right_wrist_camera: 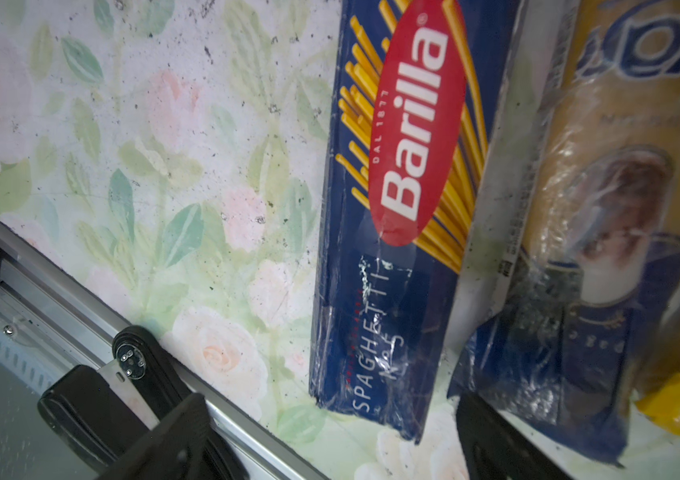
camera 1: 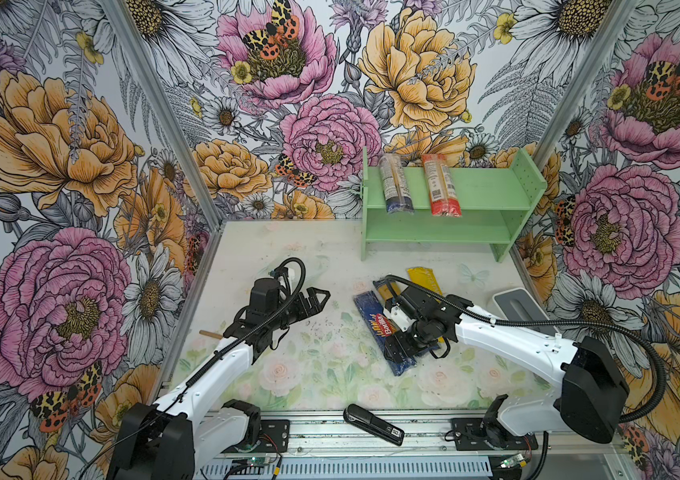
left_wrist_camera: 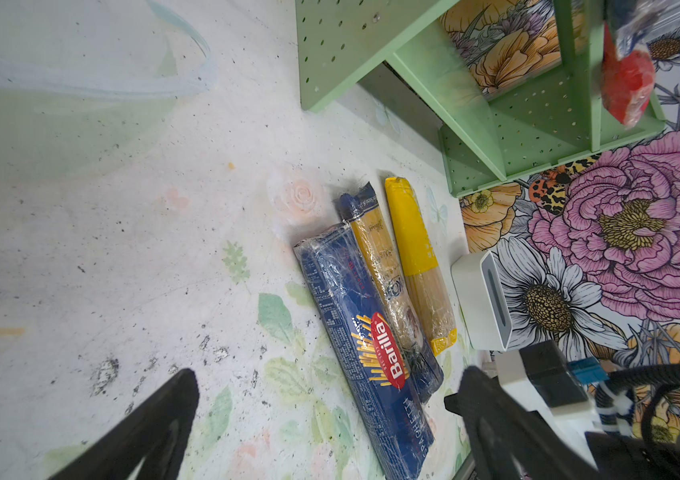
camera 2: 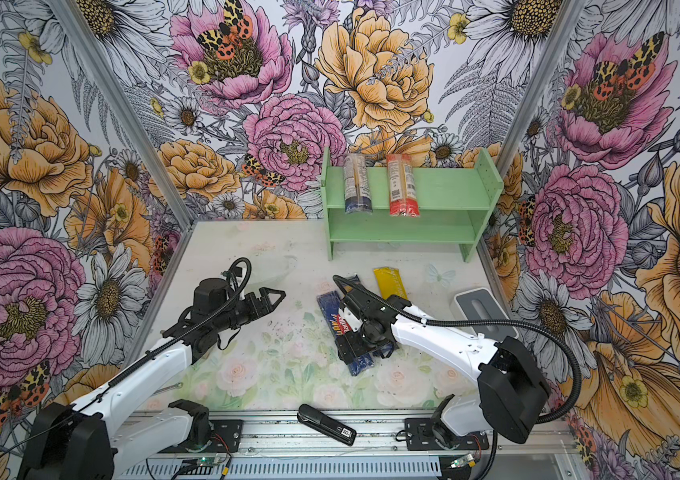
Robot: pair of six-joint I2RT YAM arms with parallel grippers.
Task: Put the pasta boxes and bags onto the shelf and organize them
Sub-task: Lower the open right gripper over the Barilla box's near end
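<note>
While the clear blue-ended pack [camera 1: 394, 185] and the red-ended pack [camera 1: 440, 187], two in all, lie on the top board of the green shelf [camera 1: 492, 189], three more packs lie side by side on the bench [camera 1: 288, 257]: the dark blue Barilla pack [camera 1: 373, 316], the blue-gold pack [left_wrist_camera: 375, 257] and the yellow pack [camera 1: 423, 278]. The right gripper [right_wrist_camera: 328, 409] is spread wide over the Barilla pack's end, maybe touching it. The left gripper [camera 1: 317, 297] is spread too, holding nothing. One black stapler [camera 1: 373, 424] and one white-grey box [camera 1: 515, 307] sit nearby.
</note>
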